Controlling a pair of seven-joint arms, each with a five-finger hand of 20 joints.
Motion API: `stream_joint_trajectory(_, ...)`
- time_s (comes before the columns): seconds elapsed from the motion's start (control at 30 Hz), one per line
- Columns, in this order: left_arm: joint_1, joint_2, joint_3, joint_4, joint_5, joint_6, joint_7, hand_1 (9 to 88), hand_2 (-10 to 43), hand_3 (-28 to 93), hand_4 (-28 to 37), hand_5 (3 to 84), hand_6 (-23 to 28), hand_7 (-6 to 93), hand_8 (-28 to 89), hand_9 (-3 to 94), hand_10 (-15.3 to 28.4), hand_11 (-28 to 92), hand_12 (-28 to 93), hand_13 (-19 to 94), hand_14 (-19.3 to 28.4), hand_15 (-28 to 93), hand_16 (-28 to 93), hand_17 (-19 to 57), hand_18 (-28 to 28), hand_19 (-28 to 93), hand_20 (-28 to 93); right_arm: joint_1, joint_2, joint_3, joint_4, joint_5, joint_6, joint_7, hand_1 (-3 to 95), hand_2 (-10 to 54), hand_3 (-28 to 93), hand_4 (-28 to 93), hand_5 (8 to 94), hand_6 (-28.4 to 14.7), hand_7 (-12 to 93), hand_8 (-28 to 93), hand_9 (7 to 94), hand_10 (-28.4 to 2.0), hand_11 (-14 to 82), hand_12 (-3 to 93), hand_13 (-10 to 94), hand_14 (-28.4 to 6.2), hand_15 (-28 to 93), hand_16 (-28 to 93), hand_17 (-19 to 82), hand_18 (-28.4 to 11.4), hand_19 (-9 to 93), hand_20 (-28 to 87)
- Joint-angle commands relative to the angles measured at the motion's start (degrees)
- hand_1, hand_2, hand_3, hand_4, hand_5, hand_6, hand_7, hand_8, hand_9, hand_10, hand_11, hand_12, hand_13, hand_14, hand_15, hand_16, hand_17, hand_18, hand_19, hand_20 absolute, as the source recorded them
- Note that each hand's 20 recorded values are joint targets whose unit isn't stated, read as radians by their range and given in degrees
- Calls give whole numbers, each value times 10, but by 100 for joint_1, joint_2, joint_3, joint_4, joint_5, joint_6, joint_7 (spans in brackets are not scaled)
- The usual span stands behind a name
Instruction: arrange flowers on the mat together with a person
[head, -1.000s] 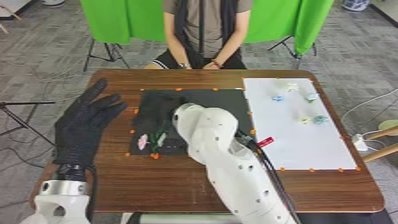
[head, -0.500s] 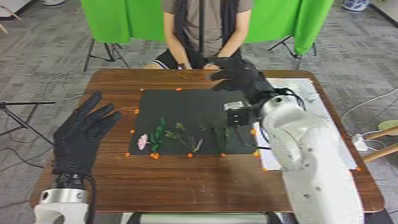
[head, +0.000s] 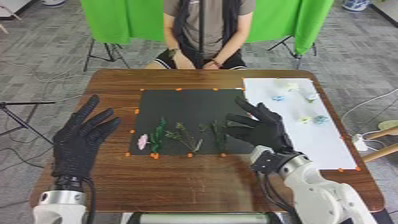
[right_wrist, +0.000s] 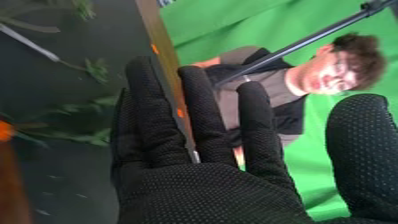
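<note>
Head view first: brown table (head: 178, 187), black mat (head: 191, 107) on it, white sheet (head: 311, 150) to the right of that. Orange markers (head: 155, 156) sit along the edges of both.

Flower stuff on the black mat is all in the near half. Pink flower (head: 142, 141) at the near left corner, leafy green stem (head: 157, 137) just right of it, then a branching sprig (head: 185, 137) around the middle, and another green stem (head: 218, 136) toward the right side.

White sheet's got small blooms too: pale cream flower (head: 291, 86) at the far end, light blue flower (head: 278, 98) a bit nearer, white flower (head: 312, 97) off to the right. About halfway down there's a yellow flower (head: 305, 120) with a blue-green flower (head: 321, 119) just right of it.

Left hand (head: 75, 145) is over the left side of the table, fingers straight and fanned. Right hand (head: 266, 134) is around the black mat's right edge, near that last green stem, fingers straight and spread. Right wrist view has the right hand (right_wrist: 204, 195) with its thumb (right_wrist: 360, 150) standing well apart from the fingers. Neither one touches the table.
</note>
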Motion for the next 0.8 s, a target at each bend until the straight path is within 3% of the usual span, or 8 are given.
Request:
stream_joint_trajectory(0.03,180,-281,-276,40,417,-278,-337,185,84,756,-283,328,56,87,-86,358,201,199,99,309,280,477,-101,-27,283,709,-105,39,-131,0,16,-336,-255,-132,105,132,778,-283,367,26,99,-119,474,-176,92,116,390,-230,317,127,17,-209,452,156)
stream_joint_trajectory(0.1,187,-324,-303,31,447,-372,-390,185,85,752,-283,327,56,88,-88,358,201,198,101,311,280,475,-99,-21,283,723,-132,25,-130,-7,-8,-366,-231,-141,105,133,778,-283,370,25,100,-120,476,-179,96,116,393,-228,324,125,18,-208,453,159)
stream_joint_trajectory(0.2,232,-393,-385,-11,529,-525,-493,184,85,748,-283,326,56,85,-86,359,200,196,102,326,282,474,-99,6,284,784,-264,29,-149,-4,-4,-314,-249,-127,100,132,778,-283,373,25,102,-121,481,-182,100,116,397,-229,337,120,19,-209,455,163)
stream_joint_trajectory(0.33,245,-423,-505,-57,615,-661,-519,181,85,743,-283,325,57,83,-85,360,201,195,101,333,283,473,-99,29,284,803,-282,13,-177,-3,4,-309,-294,-115,95,130,785,-283,376,23,102,-121,485,-183,102,115,401,-228,348,117,21,-210,459,165)
stream_joint_trajectory(0.43,206,-373,-546,-35,605,-632,-475,179,84,743,-283,324,57,82,-84,360,202,196,102,333,283,472,-98,31,284,799,-282,-3,-189,-22,22,-257,-286,-124,95,130,784,-283,377,22,101,-121,487,-185,103,115,402,-228,351,113,23,-210,461,166)
stream_joint_trajectory(0.67,224,-232,-477,17,399,-290,-149,179,83,742,-283,326,59,82,-83,362,204,197,105,326,283,465,-96,23,284,774,-283,-6,-201,-74,34,-278,-275,-145,94,131,784,-283,383,21,103,-121,491,-186,107,114,405,-229,356,107,25,-211,466,167)
stream_joint_trajectory(0.8,279,-261,-461,21,364,-254,-160,179,82,744,-283,327,61,81,-83,363,207,201,106,321,282,463,-94,18,284,768,-283,-39,-191,-61,17,-262,-256,-169,93,132,785,-283,385,20,104,-122,492,-186,108,113,407,-229,359,105,27,-212,469,168)
